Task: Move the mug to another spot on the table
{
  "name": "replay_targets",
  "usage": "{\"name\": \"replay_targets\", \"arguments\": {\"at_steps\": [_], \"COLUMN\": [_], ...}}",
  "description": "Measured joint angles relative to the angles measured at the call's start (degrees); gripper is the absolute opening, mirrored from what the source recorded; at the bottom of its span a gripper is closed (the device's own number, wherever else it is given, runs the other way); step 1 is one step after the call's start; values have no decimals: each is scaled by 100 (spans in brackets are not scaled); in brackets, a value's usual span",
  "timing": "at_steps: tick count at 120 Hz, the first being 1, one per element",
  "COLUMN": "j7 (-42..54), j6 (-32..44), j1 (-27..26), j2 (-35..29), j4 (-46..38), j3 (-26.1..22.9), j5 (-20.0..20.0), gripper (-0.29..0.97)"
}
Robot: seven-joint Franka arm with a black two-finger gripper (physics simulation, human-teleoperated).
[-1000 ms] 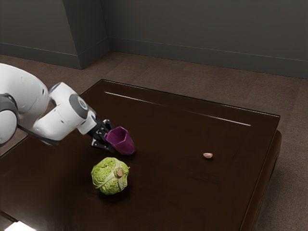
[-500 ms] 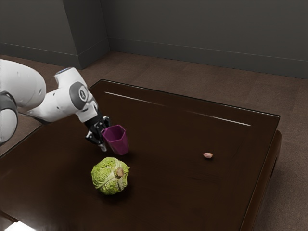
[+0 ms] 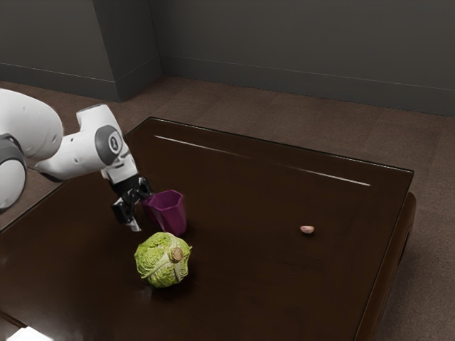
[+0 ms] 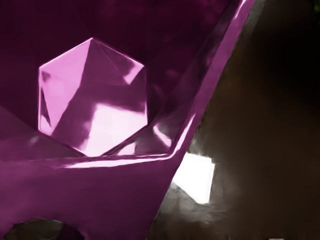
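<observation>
A purple faceted mug (image 3: 168, 211) stands upright on the dark wooden table (image 3: 284, 199), just behind a green cabbage. My black gripper (image 3: 139, 213) is at the mug's side toward the exterior view's left, shut on that side of the mug. In the wrist view the mug (image 4: 100, 110) is very close under my hand, and I look down into it at its hexagonal bottom. Part of a handle opening shows at its lower edge.
A green cabbage (image 3: 163, 259) lies on the table right in front of the mug. A small nut-like object (image 3: 307, 229) rests toward the exterior view's right. The table's far and right edges drop to a brown floor.
My hand has swung up and toward the exterior view's left, turning the mug from tilted on its side to upright. The mug has shifted slightly left with it.
</observation>
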Motion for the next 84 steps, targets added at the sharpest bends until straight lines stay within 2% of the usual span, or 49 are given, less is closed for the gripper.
{"name": "replay_targets", "arguments": {"at_steps": [16,28,36,44,54,62,84], "j7": [-171,-446,-730,-1201,-2226,-3107,-5145], "j6": [-107,-399,-786,-1259,-1972,-2431,-3145], "j1": [-25,-60,-63,-7,151,125,149], "j2": [-186,-890,-1410,-1602,-1611,-1572,-1368], "j4": [-70,38,709,1762,2784,3133,3345], "j3": [377,618,693,555,83,-286,-398], "j5": [374,1262,1883,2231,2306,2334,2342], "gripper": [60,62,63,64,65,65,66]}}
